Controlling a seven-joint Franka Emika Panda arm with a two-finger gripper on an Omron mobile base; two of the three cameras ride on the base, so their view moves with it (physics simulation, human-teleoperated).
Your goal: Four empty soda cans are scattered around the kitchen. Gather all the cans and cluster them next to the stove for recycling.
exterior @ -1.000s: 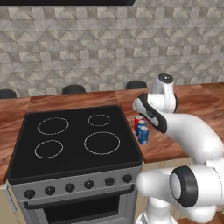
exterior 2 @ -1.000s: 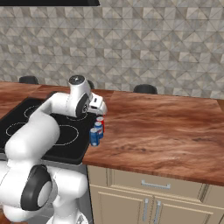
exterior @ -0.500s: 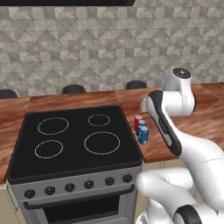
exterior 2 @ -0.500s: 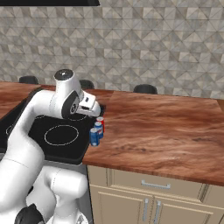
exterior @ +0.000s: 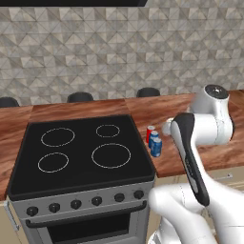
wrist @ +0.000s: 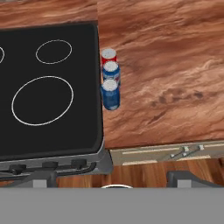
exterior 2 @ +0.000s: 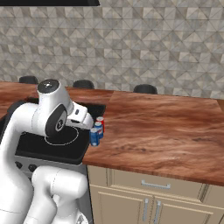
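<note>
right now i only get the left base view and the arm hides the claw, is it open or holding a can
Observer: Open and empty. In the hand view the claw has its tips wide apart with nothing between them.
Operator: how many cans by the stove, the arm crowds them for me
Observer: Three in a row: the red can at the far end, then the middle blue can, then the near blue can.
Operator: any sitting on the glass
Observer: No. Seen from above, all three stand on the wooden counter, just off the right edge of the stove.
</note>
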